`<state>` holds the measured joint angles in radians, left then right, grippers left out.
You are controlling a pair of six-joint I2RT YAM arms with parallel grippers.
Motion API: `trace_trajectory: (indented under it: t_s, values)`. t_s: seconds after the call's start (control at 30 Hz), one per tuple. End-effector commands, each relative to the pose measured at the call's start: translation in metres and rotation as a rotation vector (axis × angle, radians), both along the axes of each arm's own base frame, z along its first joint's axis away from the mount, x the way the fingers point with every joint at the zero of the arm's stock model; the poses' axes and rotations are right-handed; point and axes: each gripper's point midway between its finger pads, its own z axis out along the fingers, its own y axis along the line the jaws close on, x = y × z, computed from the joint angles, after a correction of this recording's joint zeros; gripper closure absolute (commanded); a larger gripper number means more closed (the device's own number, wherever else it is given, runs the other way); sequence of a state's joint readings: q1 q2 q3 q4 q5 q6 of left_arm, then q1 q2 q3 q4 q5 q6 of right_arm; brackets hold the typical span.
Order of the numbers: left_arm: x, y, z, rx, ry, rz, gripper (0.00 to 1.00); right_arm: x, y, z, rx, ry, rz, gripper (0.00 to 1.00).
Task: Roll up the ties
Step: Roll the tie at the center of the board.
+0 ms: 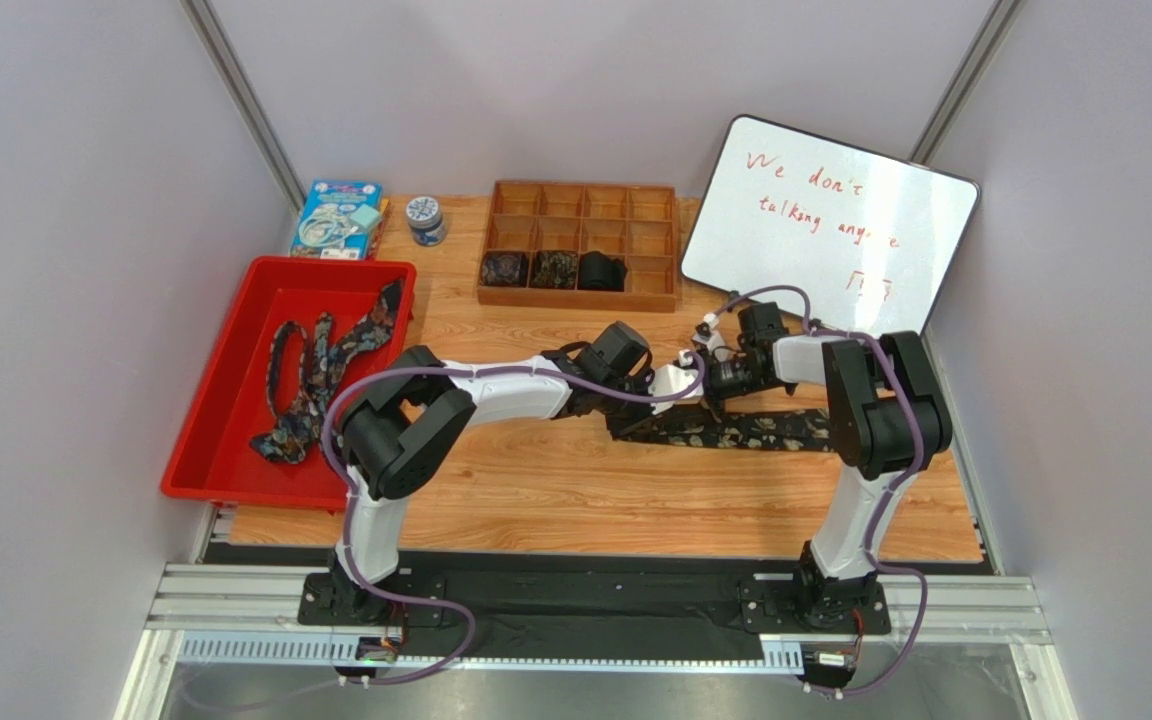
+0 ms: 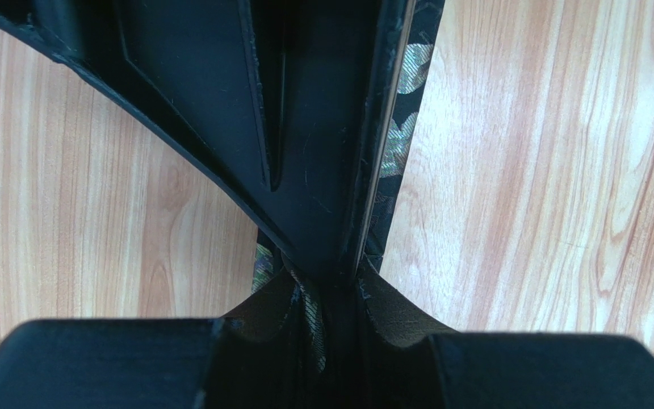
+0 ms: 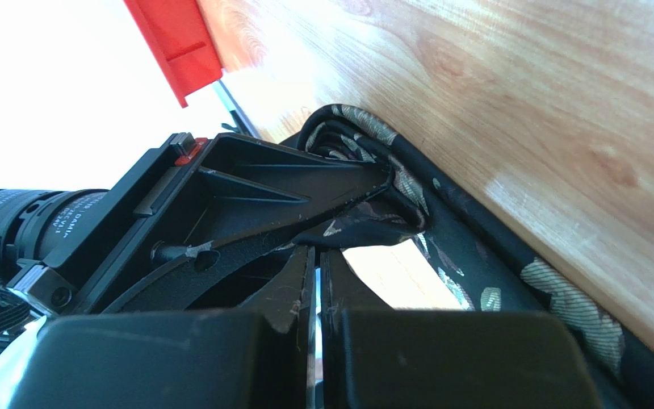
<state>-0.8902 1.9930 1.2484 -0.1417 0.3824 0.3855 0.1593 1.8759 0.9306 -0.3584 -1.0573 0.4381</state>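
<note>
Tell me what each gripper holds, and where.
The left gripper: jaws clamped on the tie at its partly rolled end. The right gripper: jaws shut beside that end; whether they pinch fabric cannot be told.

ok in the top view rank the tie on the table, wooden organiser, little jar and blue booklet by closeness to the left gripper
From the left gripper:
1. tie on the table, in its grip, trailing right.
2. wooden organiser, just behind it.
3. jar, at the back, left of the organiser.
4. blue booklet, back left, farthest.
</note>
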Motion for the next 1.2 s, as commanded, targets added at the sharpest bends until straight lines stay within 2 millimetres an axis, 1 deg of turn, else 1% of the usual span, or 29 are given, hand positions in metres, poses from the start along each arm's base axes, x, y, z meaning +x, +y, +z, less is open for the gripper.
trace_trajectory:
  t_s: [0.0, 0.17, 0.2, 0.23, 0.27, 0.33, 0.53, 0.6, 0.63, 0.7, 0.73, 0.83, 1.0, 1.1, 1.13, 1.17]
  values:
    - [-0.034, 0.039, -0.053, 0.192, 0.110, -0.018, 0.88, 0.004, 0.003, -0.028, -0.090, -0.012, -0.007, 1.00]
    - [-0.033, 0.042, -0.051, 0.193, 0.108, 0.000, 0.87, 0.002, -0.008, -0.028, -0.142, -0.022, -0.013, 1.00]
    - [-0.032, 0.043, -0.050, 0.191, 0.110, 0.010, 0.84, 0.002, -0.013, -0.028, -0.158, -0.025, -0.017, 1.00]
    - [-0.030, 0.043, -0.048, 0.183, 0.106, 0.014, 0.73, 0.002, -0.015, -0.028, -0.165, -0.030, -0.018, 1.00]
    - [-0.029, 0.042, -0.044, 0.172, 0.099, 0.019, 0.68, 0.002, -0.017, -0.029, -0.172, -0.029, -0.019, 1.00]
    - [-0.028, 0.044, -0.042, 0.168, 0.094, 0.021, 0.61, 0.002, -0.022, -0.033, -0.197, -0.023, -0.020, 1.00]
    - [-0.024, 0.042, -0.034, 0.155, 0.076, 0.021, 0.53, 0.002, -0.033, -0.046, -0.268, -0.011, -0.024, 1.00]
    - [-0.026, 0.042, -0.034, 0.153, 0.081, 0.010, 0.52, 0.001, -0.037, -0.049, -0.292, -0.005, -0.027, 1.00]
    - [-0.026, 0.041, -0.032, 0.148, 0.078, 0.008, 0.49, 0.001, -0.039, -0.050, -0.300, -0.005, -0.028, 1.00]
    - [-0.028, 0.040, -0.029, 0.139, 0.082, -0.005, 0.48, 0.000, -0.043, -0.053, -0.326, -0.001, -0.027, 1.00]
    - [-0.029, 0.040, -0.029, 0.139, 0.082, -0.010, 0.40, 0.000, -0.044, -0.053, -0.336, -0.001, -0.027, 1.00]
    - [-0.028, 0.039, -0.024, 0.128, 0.073, -0.013, 0.38, -0.001, -0.049, -0.059, -0.372, 0.009, -0.025, 1.00]
    - [-0.026, 0.035, -0.015, 0.109, 0.052, -0.037, 0.38, 0.000, -0.056, -0.065, -0.422, 0.019, -0.022, 1.00]
    - [-0.029, 0.033, -0.010, 0.095, 0.048, -0.071, 0.43, -0.002, -0.058, -0.069, -0.438, 0.031, -0.012, 1.00]
    - [-0.029, 0.033, -0.009, 0.091, 0.047, -0.076, 0.49, -0.003, -0.057, -0.068, -0.433, 0.034, -0.010, 1.00]
    - [-0.030, 0.031, -0.007, 0.083, 0.050, -0.086, 0.52, -0.002, -0.057, -0.067, -0.430, 0.035, -0.010, 1.00]
